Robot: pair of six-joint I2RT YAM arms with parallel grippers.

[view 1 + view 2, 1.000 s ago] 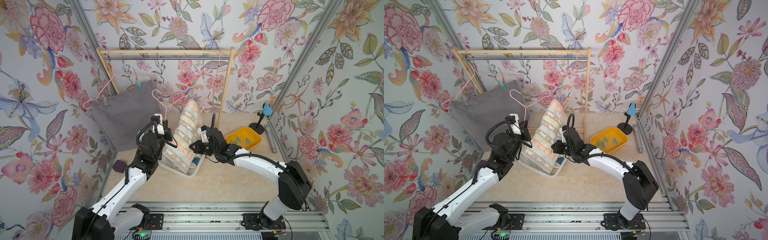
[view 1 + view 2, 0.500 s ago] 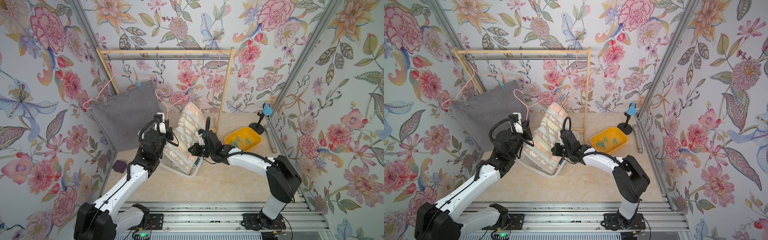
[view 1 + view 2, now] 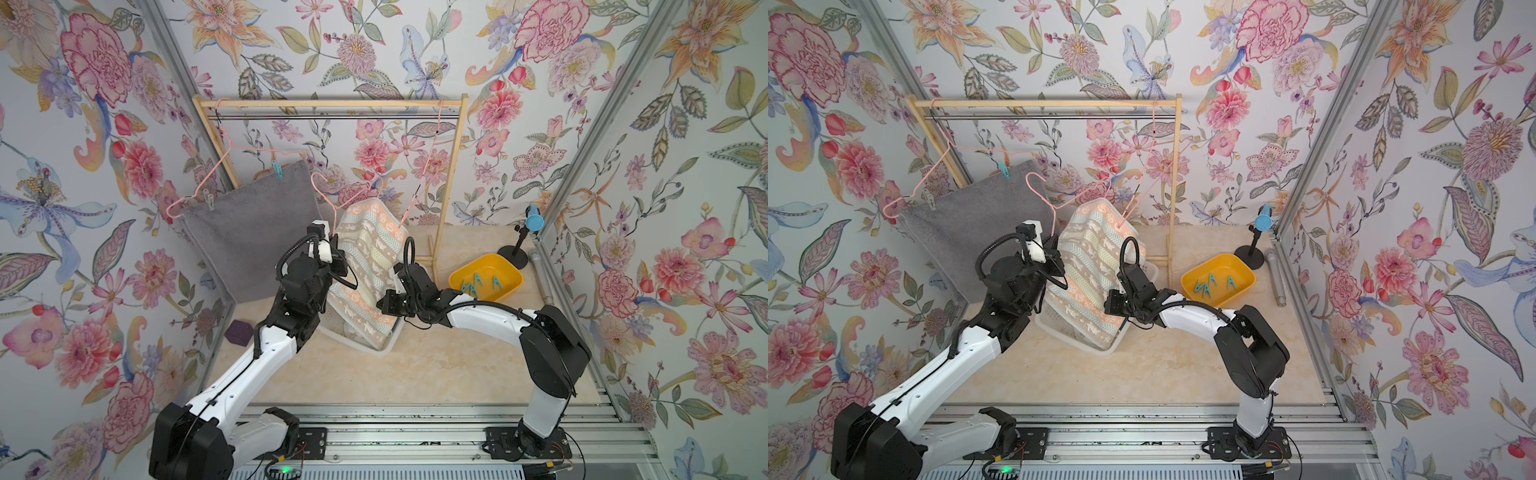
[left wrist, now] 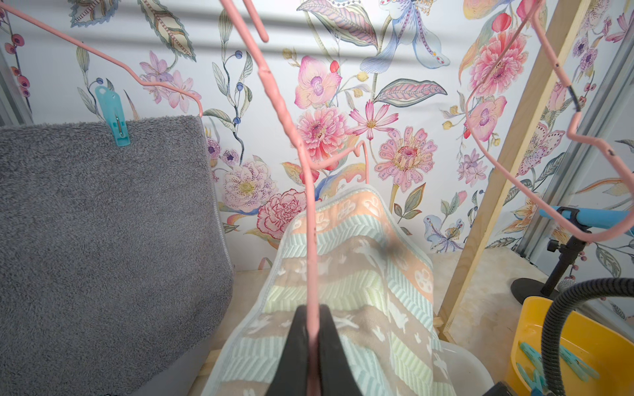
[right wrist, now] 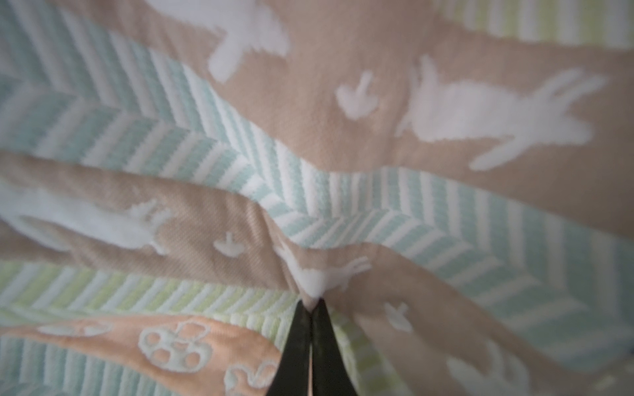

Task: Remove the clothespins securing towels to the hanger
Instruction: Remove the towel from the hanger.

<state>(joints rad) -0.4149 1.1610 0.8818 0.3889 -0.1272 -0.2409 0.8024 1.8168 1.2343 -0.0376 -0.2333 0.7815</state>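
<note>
- My left claw (image 4: 311, 343) is clamped on the wire of the pink hanger (image 4: 306, 192), whose hook hangs free of the rack (image 3: 328, 103). My right claw (image 5: 311, 308) is pressed together on a small fold of the striped towel (image 3: 370, 266) draped over that hanger.
- A teal clothespin (image 3: 277, 169) and a pale clothespin (image 3: 210, 202) clip the top edge of the grey towel (image 3: 249, 241). Loose clothespins (image 3: 473, 286) lie in the yellow tray (image 3: 513, 272).
- Risk: my right pinch holds only a thin ridge of cloth, so a sharp tug could let it slip out.
- Risk: the wire is thin and smooth, so a hard pull on the towel could twist the hanger in my left grip. It could also swing the hanger into the grey towel beside it.
- Risk: if the towel slides off unevenly, part may miss the white basket (image 3: 386, 353) below and land on the floor.
- Hidden: I see no pin on the striped towel, but its far side is out of sight.
- Hidden: the basket's contents are covered, and my right wrist view is soft-focused cloth and nothing else.
</note>
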